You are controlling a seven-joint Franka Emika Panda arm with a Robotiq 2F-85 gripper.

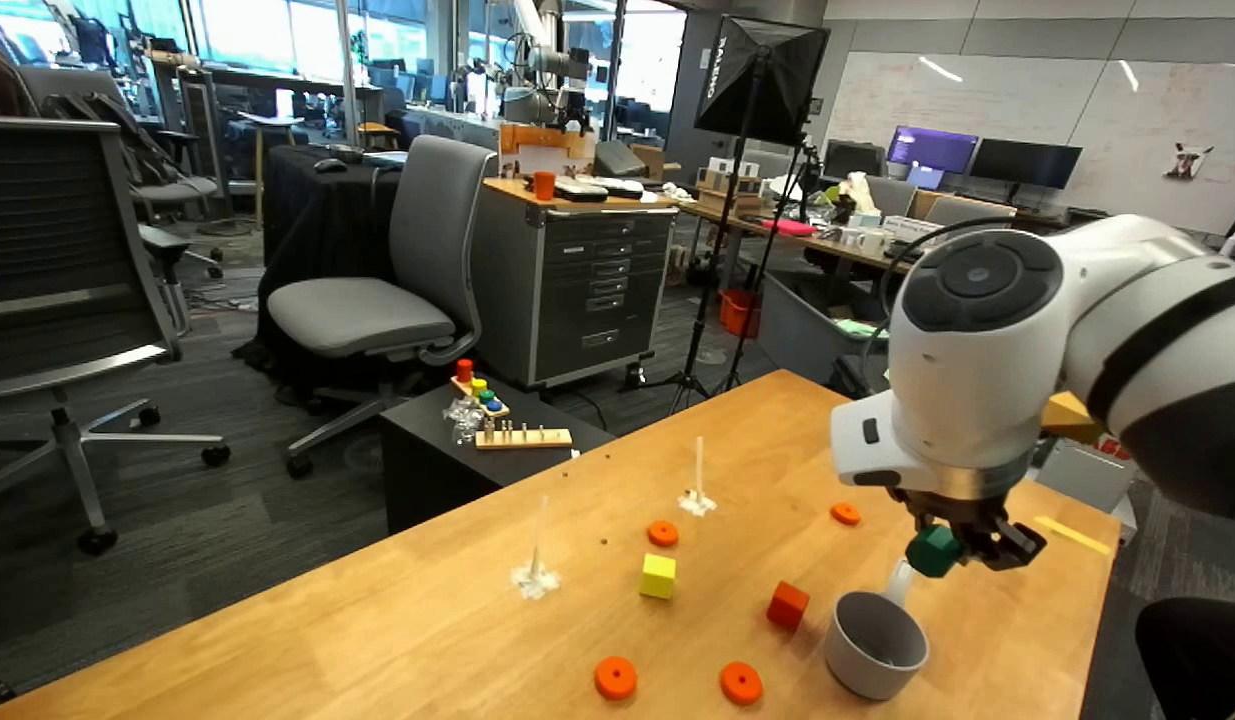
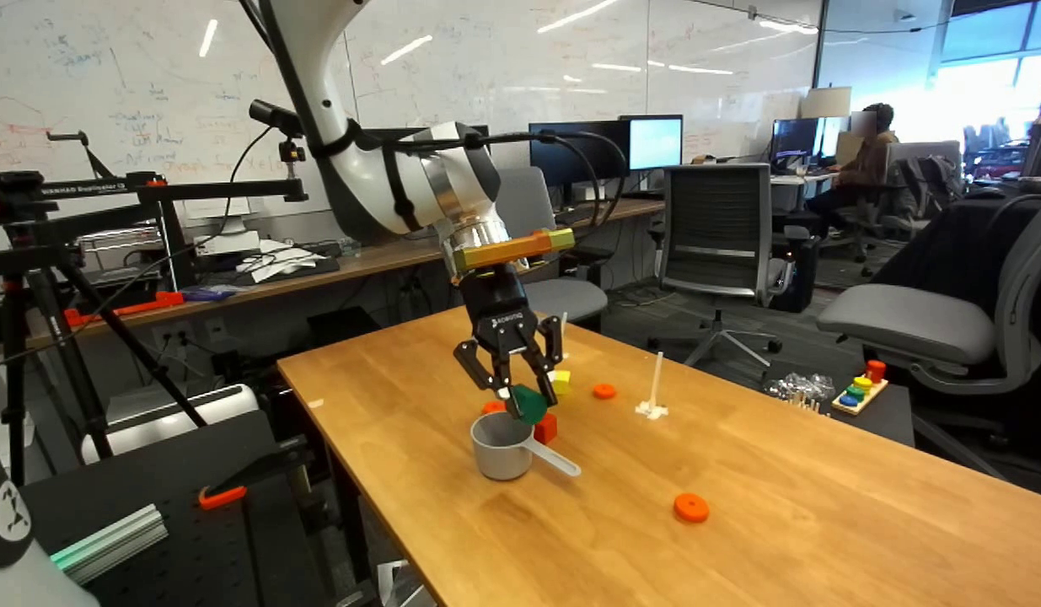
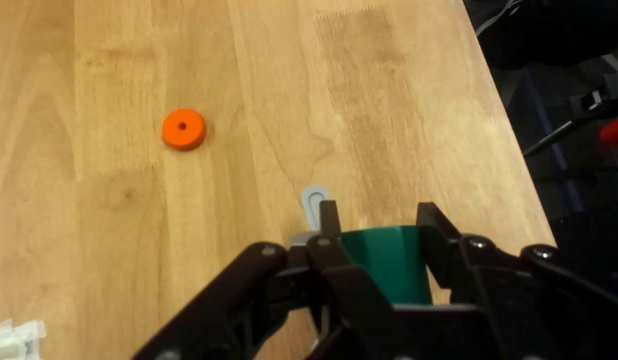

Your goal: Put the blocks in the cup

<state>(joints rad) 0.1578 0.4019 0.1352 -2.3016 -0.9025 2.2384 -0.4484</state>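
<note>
"Pinching something, is the gripper (image 2: 533,404)?"

"Yes. Its fingertips (image 3: 331,218) press a green block (image 3: 389,262) from both sides, and the block hangs clear of the table (image 1: 377,630)."

"And where does the cup (image 2: 501,461) lie from there?"

"Below the gripper, upright on the table. In an exterior view it sits just under the held block. Its handle (image 3: 314,199) shows just past the fingertips in the wrist view, partly hidden by the gripper. Whether the block is squarely over the cup cannot be told."

"What of the other blocks?"

"Both rest on the table, lower than the gripper. The red block (image 1: 787,606) is the nearer one, close to the cup; the yellow block (image 1: 658,577) lies farther out, well apart from the gripper."

"And the orange disc (image 3: 184,130)?"

"On the table, out beyond the fingertips in the wrist view, well apart from them."
</note>
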